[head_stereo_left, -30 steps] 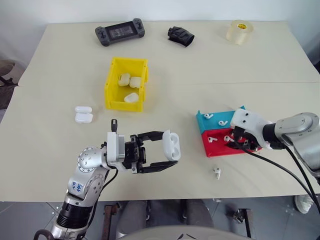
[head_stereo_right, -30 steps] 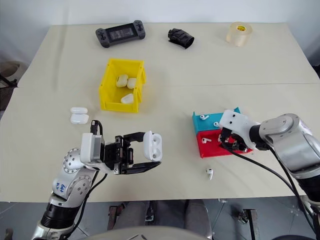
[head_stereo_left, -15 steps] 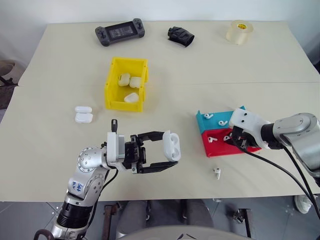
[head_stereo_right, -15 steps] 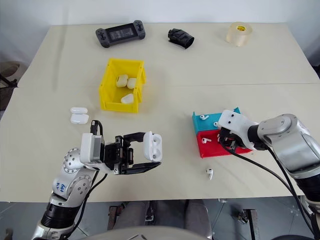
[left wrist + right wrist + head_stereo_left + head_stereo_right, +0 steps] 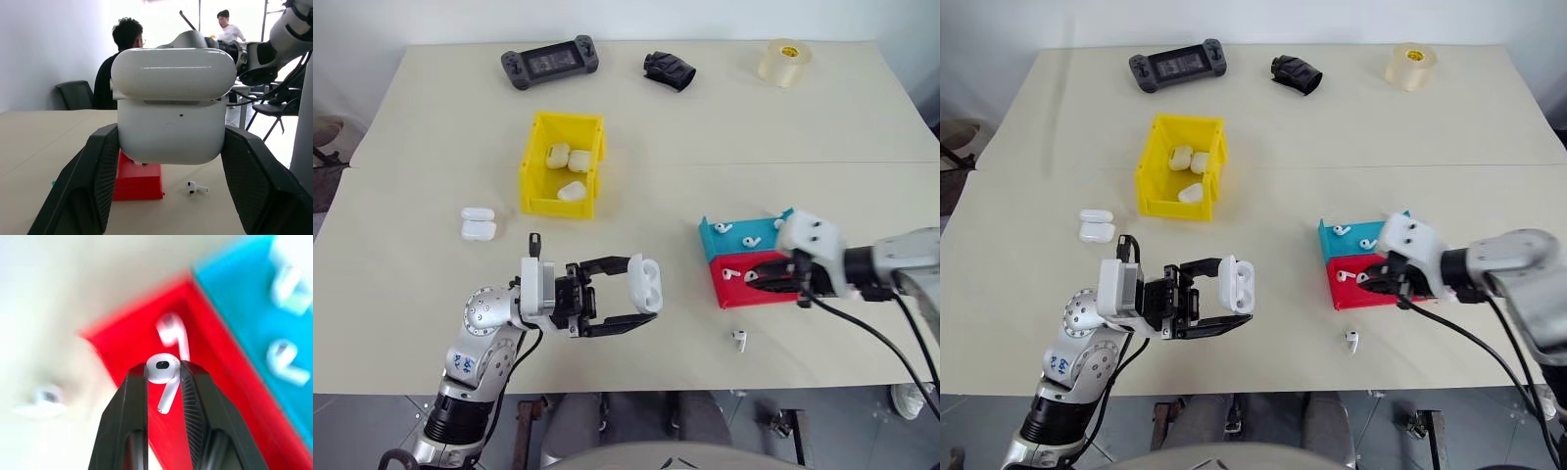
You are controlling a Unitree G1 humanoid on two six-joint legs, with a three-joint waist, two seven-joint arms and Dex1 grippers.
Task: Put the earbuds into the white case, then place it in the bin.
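Step in hand, as I judge it: loading an earbud into the case. The right gripper (image 5: pixel 164 377) has its two black fingers nearly closed on a tiny glossy white earbud (image 5: pixel 163 372), pinched at the bulb with the stem hanging down, poised above the shallow red plastic tray (image 5: pixel 744 291). One more bud (image 5: pixel 173 333) lies in that red tray below it.

The left gripper (image 5: pixel 641 300) is clamped on a small glossy white pebble-shaped case (image 5: pixel 644 284), fingers on both flanks, lid flipped open; it holds the case above the tabletop, well to the left of the red tray.

Relative to the red tray: a shallow blue plastic tray (image 5: pixel 732 238) touches its far side and holds two or three buds; a loose bud (image 5: pixel 739 339) lies on the beige table (image 5: pixel 705 137) just in front of it. The bright yellow open-top plastic bin (image 5: pixel 563 163) stands well off to the far left, with three white cases inside. One more case lies open further left still.

Next move, my estimate: carry the bud across to the open case, align the stem with a socket and seat it; the fit looks tight, so tilt matters.

Writing: the clear tape roll (image 5: pixel 782 62) carries a small core label, unreadable. Nothing else legible.
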